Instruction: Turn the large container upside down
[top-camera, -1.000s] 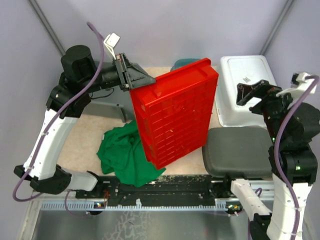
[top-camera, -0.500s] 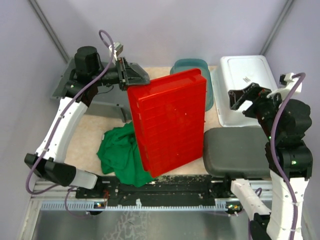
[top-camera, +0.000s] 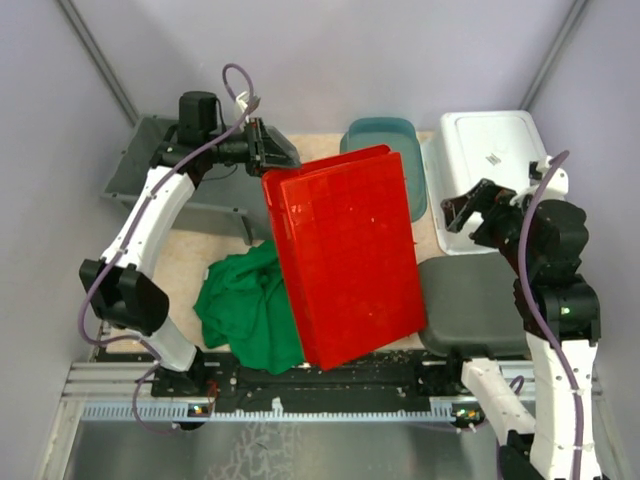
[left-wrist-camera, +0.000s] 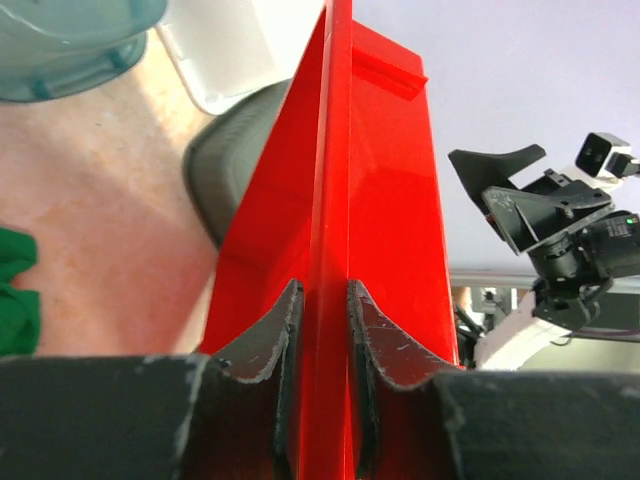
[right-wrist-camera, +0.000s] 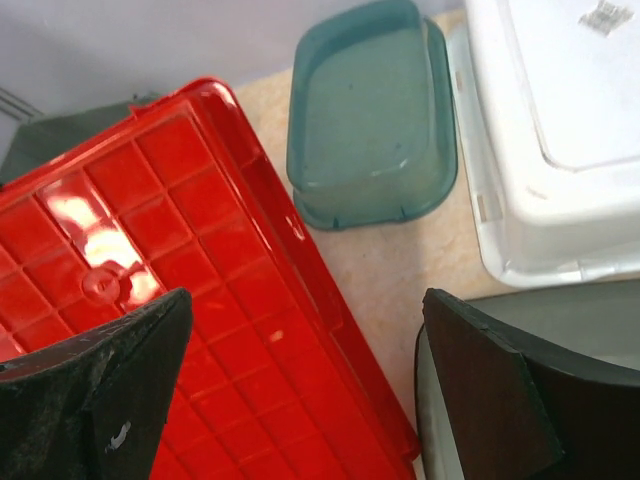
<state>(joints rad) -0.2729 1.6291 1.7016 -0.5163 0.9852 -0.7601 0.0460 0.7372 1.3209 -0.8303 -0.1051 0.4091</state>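
**Holding a crate on its edge, midway through the flip**

The left gripper clamps the rim of the large red container, one finger on each side of the thin wall, as the left wrist view shows plainly. From that grip the container's long axis runs away from the fingers and down toward the arm bases. Its lower end sits beside the green cloth, though the contact point is hidden. The container stands steeply tilted, and its ribbed underside faces up and toward the right gripper. That gripper hangs spread wide and empty just off the container's far long edge, with the grey lid beneath it and the white container and teal tub beyond its fingertips. The left arm is the one in contact; the right is near but apart. The turn looks more than half done. The remaining move probably calls for lowering the held rim over toward the container's open side, away from the right gripper.
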